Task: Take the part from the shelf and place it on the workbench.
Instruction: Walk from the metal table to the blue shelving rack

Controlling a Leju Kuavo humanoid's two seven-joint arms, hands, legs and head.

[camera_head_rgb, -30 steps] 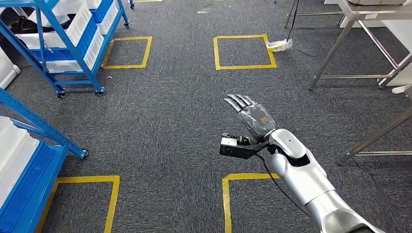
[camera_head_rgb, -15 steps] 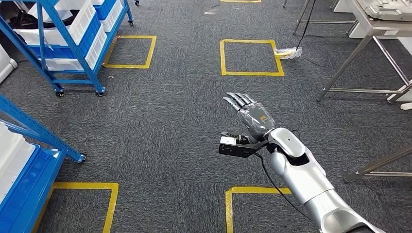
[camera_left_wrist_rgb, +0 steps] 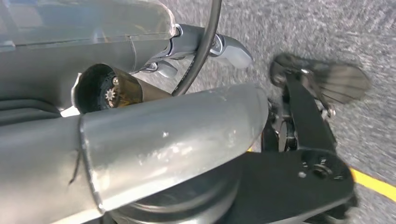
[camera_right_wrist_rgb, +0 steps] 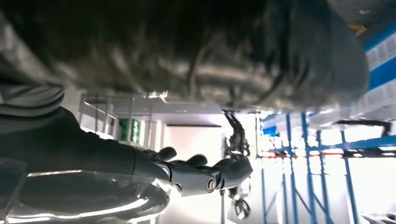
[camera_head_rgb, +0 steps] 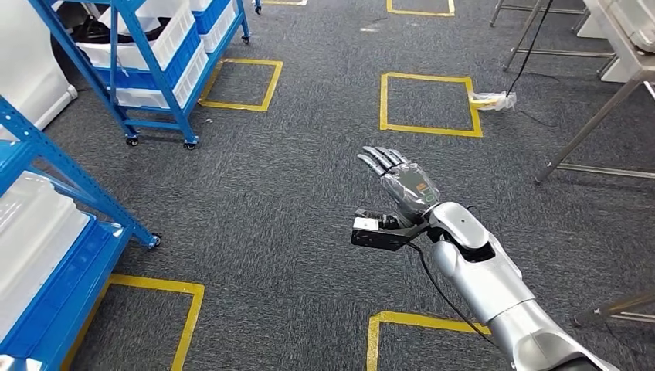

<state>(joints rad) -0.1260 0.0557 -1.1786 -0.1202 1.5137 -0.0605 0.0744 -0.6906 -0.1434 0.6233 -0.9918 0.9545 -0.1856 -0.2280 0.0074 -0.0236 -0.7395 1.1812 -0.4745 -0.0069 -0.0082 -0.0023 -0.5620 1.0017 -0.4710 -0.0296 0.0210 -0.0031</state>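
- Right hand point(camera_head_rgb: 398, 179) raised over the carpet point(camera_head_rgb: 293, 193), fingers spread, holding nothing, likely readied for a pick.
- Left hand state: open, holding nothing.
- Part presumably somewhere in the white bins point(camera_head_rgb: 166, 46) of the blue shelf point(camera_head_rgb: 147, 69), far left of the right hand; not identifiable.

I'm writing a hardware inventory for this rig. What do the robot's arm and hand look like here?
The right arm is glossy silver with rounded shells and a dark gap at the joint. The right hand has dark grey segmented fingers and a clear plastic cover with a small orange mark on its back. A black camera block sits at the wrist, with a thin black cable trailing along the arm.
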